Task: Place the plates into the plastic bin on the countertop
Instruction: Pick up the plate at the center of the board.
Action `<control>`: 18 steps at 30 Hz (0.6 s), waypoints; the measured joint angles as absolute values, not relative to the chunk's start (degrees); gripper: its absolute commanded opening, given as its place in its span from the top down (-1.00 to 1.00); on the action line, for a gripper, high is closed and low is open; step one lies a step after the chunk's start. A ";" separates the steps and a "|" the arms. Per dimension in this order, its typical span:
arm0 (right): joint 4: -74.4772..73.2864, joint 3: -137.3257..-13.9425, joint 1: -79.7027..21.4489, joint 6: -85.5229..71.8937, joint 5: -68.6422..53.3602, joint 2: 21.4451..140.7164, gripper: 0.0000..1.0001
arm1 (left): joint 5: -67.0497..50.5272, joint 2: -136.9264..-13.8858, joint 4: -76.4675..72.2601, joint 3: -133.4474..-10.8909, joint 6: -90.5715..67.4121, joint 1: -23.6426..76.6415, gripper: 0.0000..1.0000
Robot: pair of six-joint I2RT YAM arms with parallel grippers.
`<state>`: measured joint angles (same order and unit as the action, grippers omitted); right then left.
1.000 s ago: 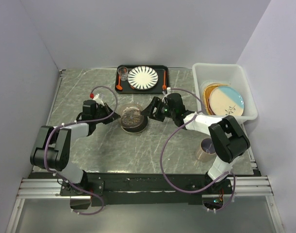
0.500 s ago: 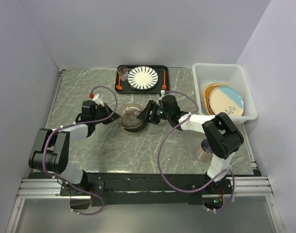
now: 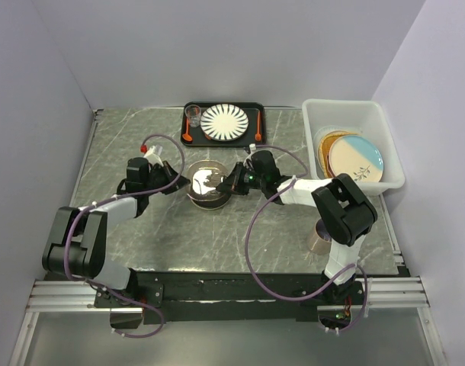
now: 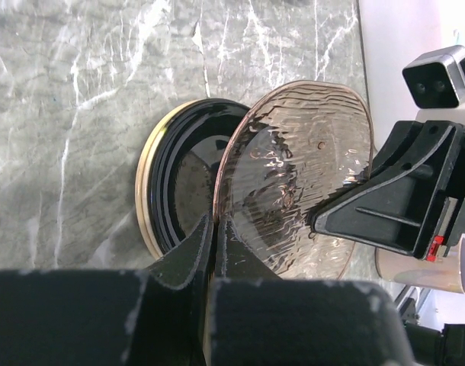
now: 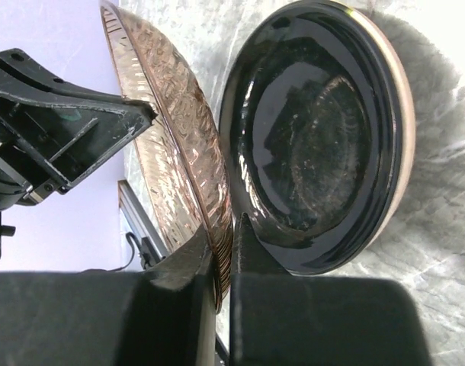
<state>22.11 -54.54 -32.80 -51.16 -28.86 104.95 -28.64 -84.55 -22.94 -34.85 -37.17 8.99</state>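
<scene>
Grey-green marble-look countertop [image 3: 217, 236] with thin white veins, boxed in by plain pale walls. Landmark: the small round black plate with a tan rim [image 3: 210, 200], lying flat mid-counter.

Counts:
- Arms: 2, both reaching in to the black plate.
- Plates at the landmark: 2, namely the black plate and a translucent brown rippled plate [image 4: 293, 183], tilted over it. Cannot tell whether the two touch.
- Flat black rectangular tray [image 3: 251, 110]: 1, beyond the black plate. It carries 1 white plate with dark radial stripes [image 3: 224, 121], 1 small clear glass [image 3: 193, 116] and 2 orange-handled utensils [image 3: 258, 131].
- White translucent rectangular plastic bin [image 3: 339, 102]: 1, right of and beyond the black plate. The top of its stack is a pale blue-cream plate with a leaf sprig [image 3: 356, 159]; tan rims [image 3: 324, 145] show beneath, number unclear.
- Tan cylindrical cup [image 3: 321, 235]: 1, right of and nearer than the black plate.

Grippers:
- Left gripper [image 4: 215, 229]: fingers pinched nearly closed on the rippled plate's rim, at the black plate's left side.
- Right gripper [image 5: 223, 244]: fingers likewise clamped on the opposite rim, at the black plate's right side.
</scene>
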 measured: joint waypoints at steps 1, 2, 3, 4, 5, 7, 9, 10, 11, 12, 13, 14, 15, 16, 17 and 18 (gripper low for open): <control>22.17 -54.54 -32.80 -51.16 -28.88 104.95 1.00 | -28.62 -84.33 -22.92 -34.85 -37.10 8.97 0.93; 22.35 -54.54 -32.80 -51.18 -28.88 104.95 1.00 | -28.60 -84.16 -22.90 -34.85 -37.08 8.97 0.87; 22.48 -54.54 -32.80 -51.18 -28.93 104.95 1.00 | -28.53 -84.03 -22.90 -34.85 -37.06 8.97 0.79; 22.55 -54.54 -32.80 -51.18 -28.95 104.95 1.00 | -28.38 -83.88 -22.83 -34.81 -37.04 8.99 0.63; 22.68 -54.54 -32.80 -51.18 -28.99 104.95 1.00 | -28.25 -83.72 -22.85 -34.74 -36.91 8.99 0.51; 22.68 -54.54 -32.86 -51.11 -29.04 104.95 1.00 | -28.21 -83.26 -22.81 -34.57 -36.91 9.06 0.14; 22.68 -54.54 -32.86 -51.09 -29.04 104.92 1.00 | -28.25 -82.78 -22.85 -34.48 -36.71 9.23 -0.13; 22.65 -54.57 -32.86 -51.07 -29.04 104.92 1.00 | -28.25 -82.54 -22.90 -34.44 -36.73 9.28 -0.31; 22.65 -54.57 -32.86 -51.03 -29.04 104.92 1.00 | -28.25 -82.32 -22.90 -34.37 -36.73 9.28 -0.38; 22.59 -54.57 -32.86 -50.94 -29.02 104.92 1.00 | -28.25 -82.21 -22.92 -34.33 -36.69 9.28 -0.47; 22.52 -54.54 -32.86 -50.89 -29.02 104.92 1.00 | -28.27 -82.19 -22.94 -34.33 -36.56 9.32 -0.66; 22.44 -54.57 -32.86 -50.87 -29.02 104.90 1.00 | -28.23 -82.19 -22.94 -34.30 -36.67 9.32 -0.73; 22.28 -54.57 -32.86 -50.76 -29.02 104.86 1.00 | -28.21 -82.19 -22.90 -34.24 -36.47 9.32 -0.83; 22.11 -54.57 -32.86 -50.68 -29.02 104.81 1.00 | -28.21 -82.17 -22.87 -34.17 -36.49 9.32 -0.87; 22.00 -54.57 -32.86 -50.57 -29.02 104.77 1.00 | -28.16 -82.06 -22.85 -34.02 -36.53 9.34 -0.91; 21.82 -54.57 -32.86 -50.48 -28.99 104.71 1.00 | -28.12 -81.91 -22.79 -33.93 -36.56 9.34 -0.96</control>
<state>21.82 -54.57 -32.86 -50.48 -28.99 104.71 -28.12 -81.91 -22.79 -33.93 -36.56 9.34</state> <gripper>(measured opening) 0.146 0.919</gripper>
